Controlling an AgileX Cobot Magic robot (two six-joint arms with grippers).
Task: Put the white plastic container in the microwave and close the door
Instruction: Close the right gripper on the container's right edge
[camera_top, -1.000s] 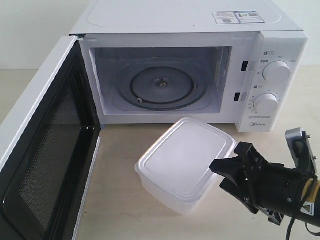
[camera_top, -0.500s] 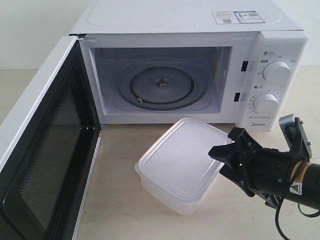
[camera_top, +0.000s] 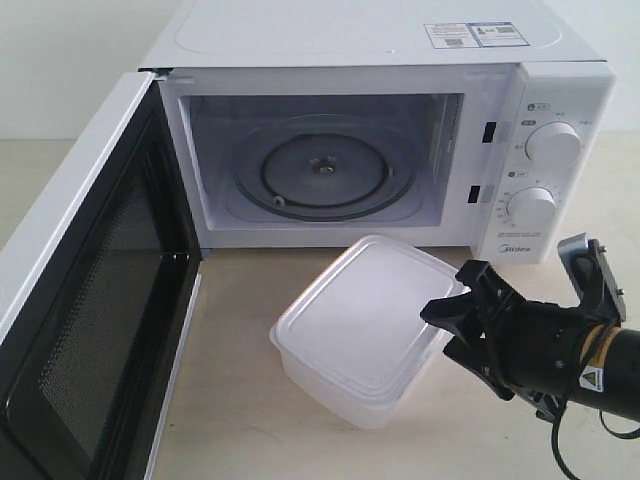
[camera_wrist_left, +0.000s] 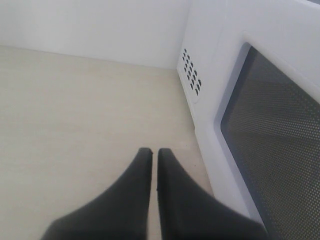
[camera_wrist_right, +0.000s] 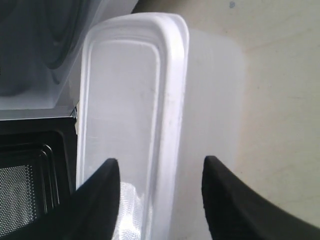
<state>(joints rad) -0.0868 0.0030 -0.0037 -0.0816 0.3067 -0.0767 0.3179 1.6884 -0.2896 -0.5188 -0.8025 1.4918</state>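
Note:
The white plastic container (camera_top: 365, 325) sits on the table in front of the microwave (camera_top: 400, 120), whose door (camera_top: 85, 300) hangs wide open to the left, mesh inner face showing. My right gripper (camera_top: 447, 328) is open at the container's right end, one finger over the lid and one beside the wall. In the right wrist view the lid rim (camera_wrist_right: 170, 100) lies between the spread fingers of that gripper (camera_wrist_right: 159, 165). My left gripper (camera_wrist_left: 151, 152) is shut and empty, low over the table beside the door's outer window (camera_wrist_left: 275, 135); it is not in the exterior view.
A glass turntable (camera_top: 325, 170) lies inside the cavity. Two round knobs (camera_top: 552, 143) sit on the control panel at the right. A vent grille (camera_wrist_left: 191, 72) marks the microwave's side wall. A pale wall stands behind the wooden table (camera_top: 240, 400).
The right gripper moved in toward the container's right end over the last second, then settled slightly lower. The container and door have not moved.

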